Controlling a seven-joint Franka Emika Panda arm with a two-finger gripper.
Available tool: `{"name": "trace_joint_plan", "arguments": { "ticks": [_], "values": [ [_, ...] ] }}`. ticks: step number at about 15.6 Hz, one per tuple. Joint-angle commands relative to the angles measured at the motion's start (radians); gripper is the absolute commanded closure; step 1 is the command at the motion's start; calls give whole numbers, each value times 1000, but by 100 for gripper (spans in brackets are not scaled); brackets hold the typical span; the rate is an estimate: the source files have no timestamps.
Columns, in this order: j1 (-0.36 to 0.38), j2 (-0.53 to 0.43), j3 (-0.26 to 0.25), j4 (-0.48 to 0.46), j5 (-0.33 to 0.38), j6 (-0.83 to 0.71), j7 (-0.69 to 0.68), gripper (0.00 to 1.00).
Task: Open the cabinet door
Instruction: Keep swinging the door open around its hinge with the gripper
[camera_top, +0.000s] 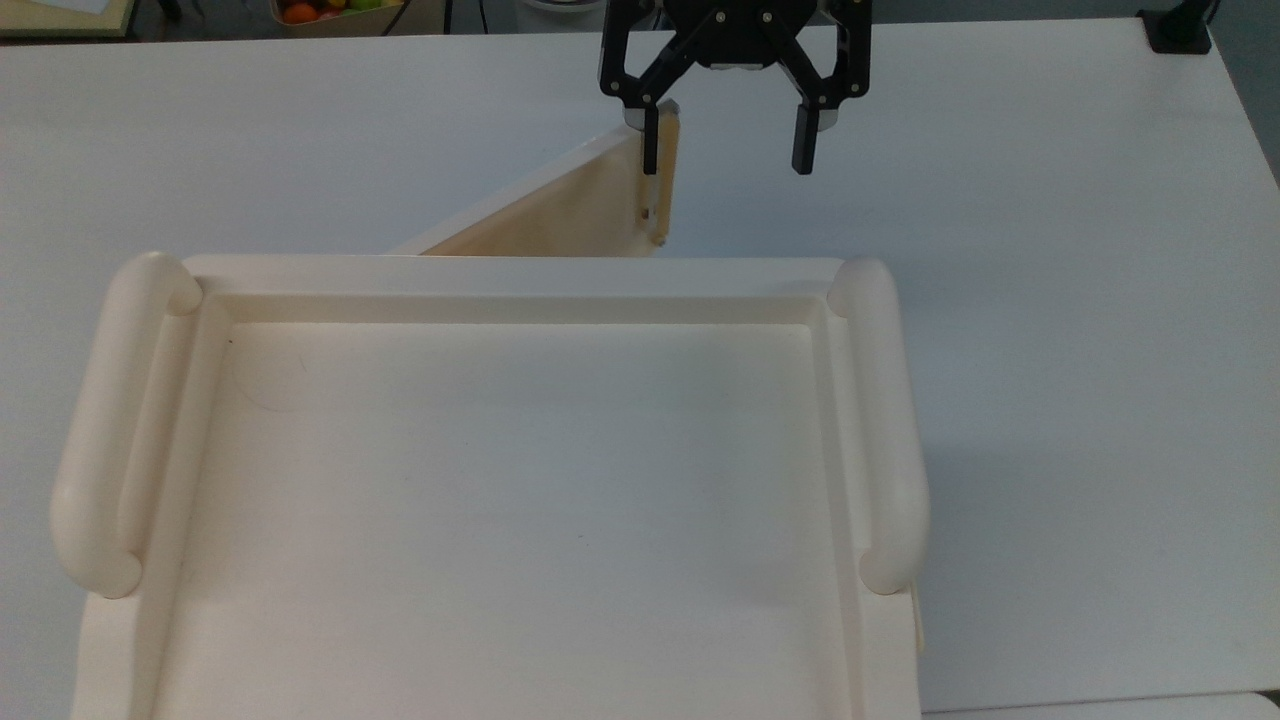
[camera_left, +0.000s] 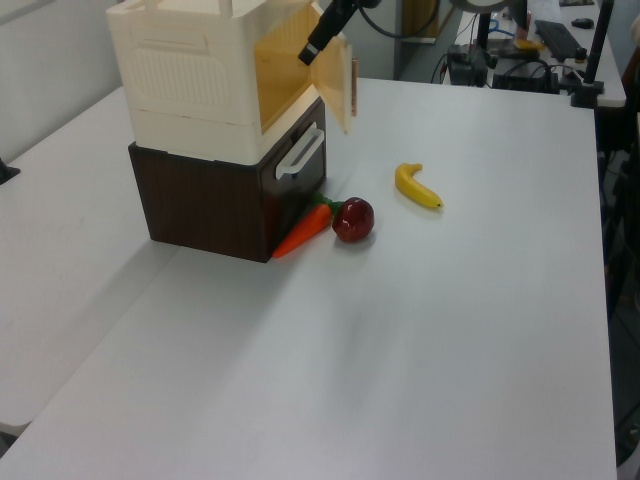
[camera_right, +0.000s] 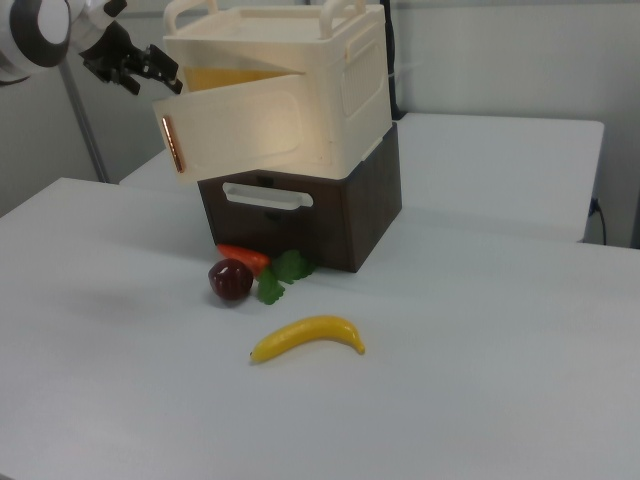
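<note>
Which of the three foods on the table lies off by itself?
The yellow banana. It lies alone on the open table, while the carrot and the dark red apple sit together by the dark drawer box.

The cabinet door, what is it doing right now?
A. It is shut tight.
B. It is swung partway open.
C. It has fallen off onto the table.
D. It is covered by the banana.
B: the door stands swung out at an angle from the cabinet, showing the yellowish inside, with one finger of the open end effector against its free edge.
</note>
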Motion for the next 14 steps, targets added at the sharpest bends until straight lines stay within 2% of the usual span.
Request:
{"name": "trace_joint_plan", "arguments": {
  "ticks": [1, 6, 9, 12, 14],
  "values": [
    [6, -37, 0, -21, -4, -127, -31, 0],
    [3, -55, -3, -23, 4, -310, -92, 0],
    [-6, -63, -17, -23, 80, -417, -134, 0],
    [-28, -71, -20, -26, 120, -520, -184, 0],
    [-51, -74, -22, -30, 140, -534, -184, 0]
  ]
}}
